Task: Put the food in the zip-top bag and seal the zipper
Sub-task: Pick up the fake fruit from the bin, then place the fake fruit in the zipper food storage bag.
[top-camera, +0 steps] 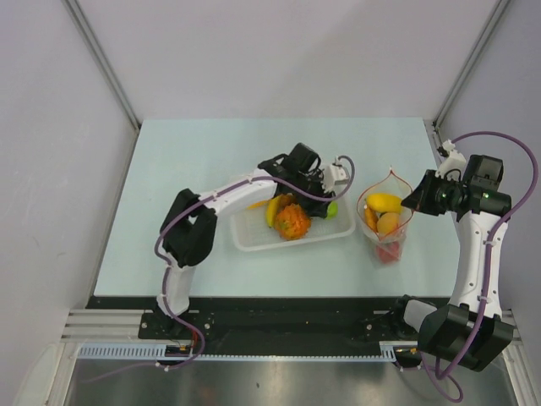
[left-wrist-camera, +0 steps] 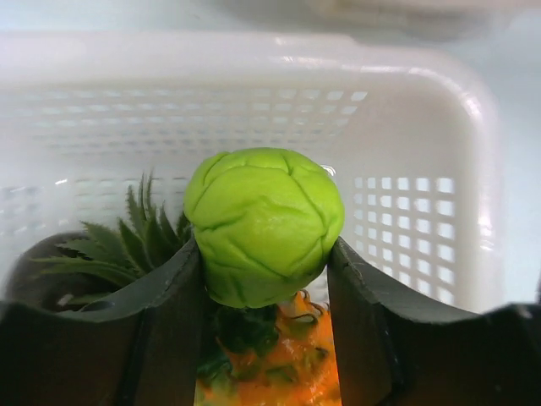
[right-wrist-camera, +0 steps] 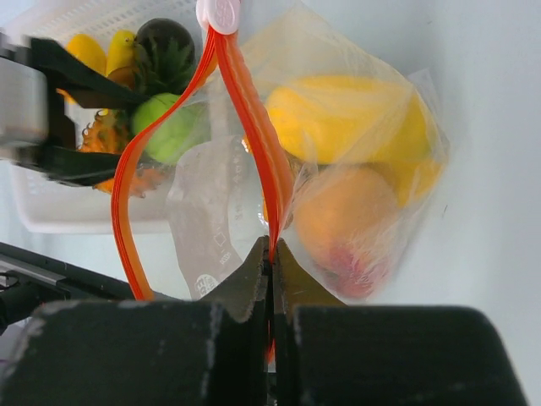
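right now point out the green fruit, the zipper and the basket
green fruit (left-wrist-camera: 264,224), left wrist view, its front
zipper (right-wrist-camera: 260,135), right wrist view, red strip
basket (left-wrist-camera: 380,127), left wrist view, back wall

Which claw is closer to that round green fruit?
Left. The left gripper clasps the green fruit over the basket; the right gripper pinches the zipper, well apart from it.

Top cam: high behind arm bases (top-camera: 177,326), looking down on whole table (top-camera: 186,169). Wrist cams: close-up, low. All three share basket (left-wrist-camera: 423,110), green fruit (left-wrist-camera: 264,224).
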### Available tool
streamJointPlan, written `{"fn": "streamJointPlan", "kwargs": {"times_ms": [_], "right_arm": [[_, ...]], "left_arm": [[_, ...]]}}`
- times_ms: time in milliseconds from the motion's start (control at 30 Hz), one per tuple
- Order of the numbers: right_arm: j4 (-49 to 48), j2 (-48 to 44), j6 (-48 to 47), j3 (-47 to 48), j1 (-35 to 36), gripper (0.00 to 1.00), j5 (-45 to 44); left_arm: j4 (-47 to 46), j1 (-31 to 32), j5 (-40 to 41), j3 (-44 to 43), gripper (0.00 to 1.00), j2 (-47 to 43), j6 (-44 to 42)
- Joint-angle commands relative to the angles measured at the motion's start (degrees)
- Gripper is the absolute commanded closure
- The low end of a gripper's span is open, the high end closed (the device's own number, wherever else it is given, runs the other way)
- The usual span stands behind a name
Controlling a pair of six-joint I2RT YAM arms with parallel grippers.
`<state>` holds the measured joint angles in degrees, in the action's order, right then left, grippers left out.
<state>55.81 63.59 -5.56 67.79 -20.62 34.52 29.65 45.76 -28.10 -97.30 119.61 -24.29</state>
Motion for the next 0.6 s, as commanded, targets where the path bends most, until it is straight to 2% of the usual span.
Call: {"fn": "streamJointPlan", "kwargs": {"times_ms": [0,133,333,533,567], "right_arm": [[-1.8,-0.3,1.0,1.1,-0.3,1.00,2.5],[-2.3,-0.4,1.0,0.7,-0.3,1.00,3.1],[-3.0,-0.1,1.3,0.2,-0.2,1.00,4.5],[-2.8,-0.8,1.3,0.2,-0.2,1.00,5.3],[-2.6,-0.8,1.2,0.2,-0.2,1.00,5.5]], "left_arm": [[-5.0,-2.1,-2.9,-0.7,0.62,-11.9,6.7],[-6.7,-1.8,-4.0,-1.8,0.59,-14.8,9.3],[-7.4,0.6,-7.7,-10.3,0.58,-12.7,16.7],[-6.0,6.0,-8.1,-16.2,0.56,-9.1,15.5],[-4.5,6.5,-7.9,-17.0,0.50,-8.3,14.9]]}}
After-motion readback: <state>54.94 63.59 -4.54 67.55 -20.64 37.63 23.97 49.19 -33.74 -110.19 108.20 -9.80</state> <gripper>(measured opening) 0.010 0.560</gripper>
